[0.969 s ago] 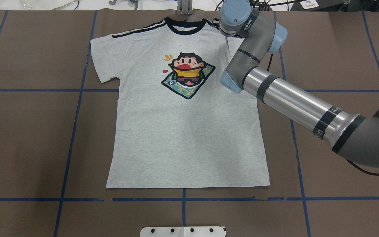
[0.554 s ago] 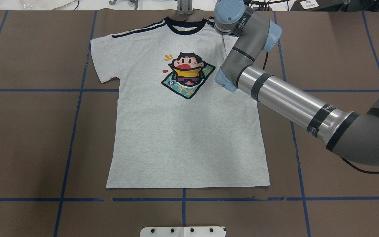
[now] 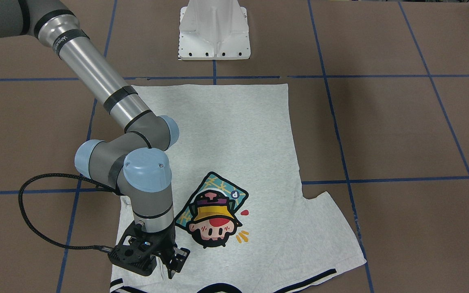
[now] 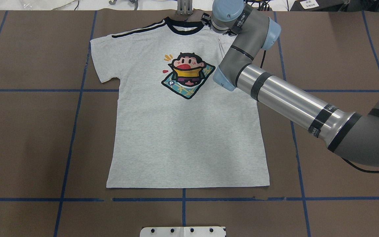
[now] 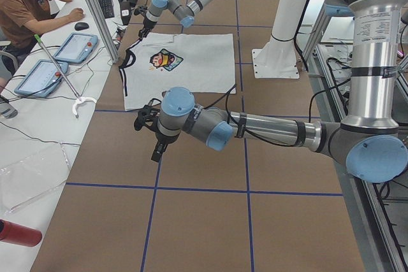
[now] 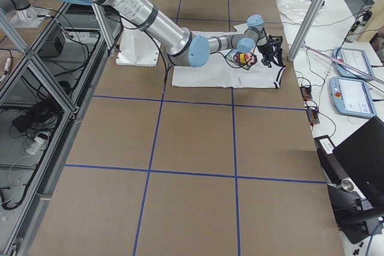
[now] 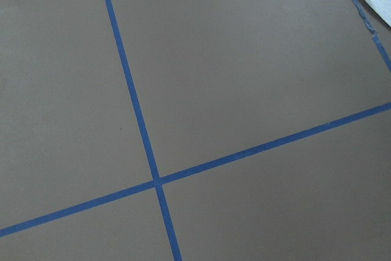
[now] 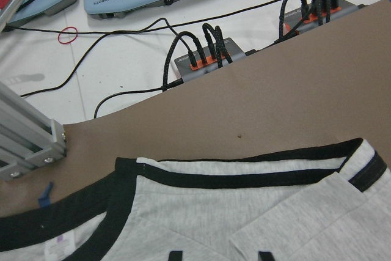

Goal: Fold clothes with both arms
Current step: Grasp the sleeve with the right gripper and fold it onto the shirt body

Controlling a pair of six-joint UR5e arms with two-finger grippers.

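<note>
Brown paper crossed with blue tape lines (image 4: 77, 98) covers your bench (image 4: 28, 131); beyond its far edge a person (image 5: 25, 1) sits at a white desk (image 5: 38, 125). You see the T-shirt (image 4: 183, 138) lying flat, print up, collar (image 4: 184, 28) toward that desk. The right arm (image 4: 285, 98) reaches across it, wrist pointing down. The right hand (image 3: 172, 262) is at the shoulder beside the collar, fingertips (image 8: 175, 255) spread. The left hand (image 5: 156, 152) hovers over bare bench beside the shirt; it is empty, but you cannot tell whether it is open or closed.

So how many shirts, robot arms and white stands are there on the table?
T-shirt: 1
Robot arms: 2, the right arm and the left arm
White stand: 1
Total: 4
</note>
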